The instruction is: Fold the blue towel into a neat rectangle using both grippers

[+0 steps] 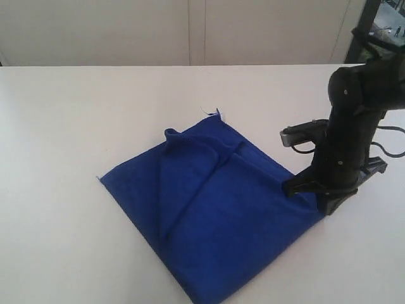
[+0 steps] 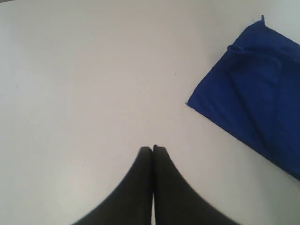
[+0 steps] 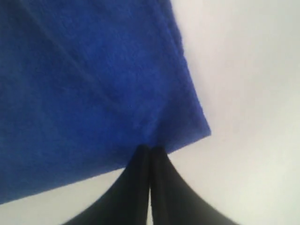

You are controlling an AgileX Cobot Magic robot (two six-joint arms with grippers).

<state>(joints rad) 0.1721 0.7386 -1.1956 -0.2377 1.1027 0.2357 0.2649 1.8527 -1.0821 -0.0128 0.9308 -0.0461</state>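
Lying flat on the white table [image 1: 76, 114], right of centre, the blue towel [image 1: 215, 215] sits as a diamond. Its thread tag [image 1: 212, 112] corner points far, and the other corners point left, near and right. We judge its long axis to run from far-left to near-right, though the shape is close to square. A rumpled flap [image 1: 190, 164] rises across the far-left half, so the layers are not flush.

The right gripper [image 3: 150, 149] has its fingers pressed together, tips at the towel's right corner. We cannot tell whether any cloth is caught between them. The left gripper [image 2: 153, 149] is also closed on nothing, over bare table well to the left of the towel.

Our worries:
- A pull from the right corner alone may drag or skew the whole cloth.
- A grip on only the top layer would open the fold.
- Folding over the rumpled flap would lock in a crooked edge.
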